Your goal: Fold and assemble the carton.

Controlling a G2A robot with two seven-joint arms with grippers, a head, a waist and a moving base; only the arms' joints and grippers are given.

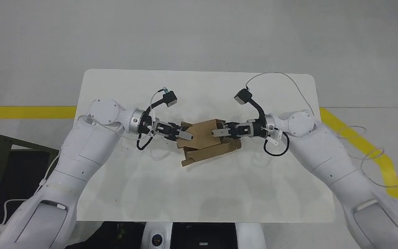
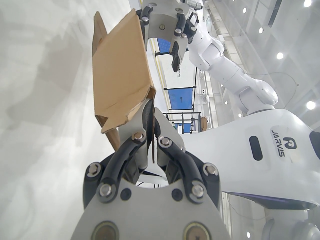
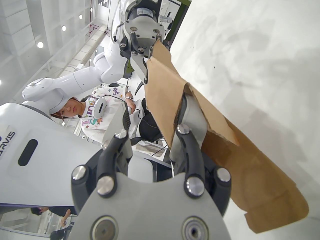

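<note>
White table (image 1: 199,87) with rounded corners stands on a pale grey floor (image 1: 186,31). A yellow line (image 1: 37,112) on the floor runs up to the table's left edge and shows again past the right edge. A dark container (image 1: 15,165) sits on the floor by the left front corner. The ceiling is high and white, with rows of round lamps (image 2: 307,2), lit. Blue panels (image 2: 182,98) and a black metal rack (image 2: 183,122) stand far off in the hall.

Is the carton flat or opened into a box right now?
Partly opened, not a box: the carton sits skewed, panels angled apart and end flaps loose, between the left hand and right hand.
</note>
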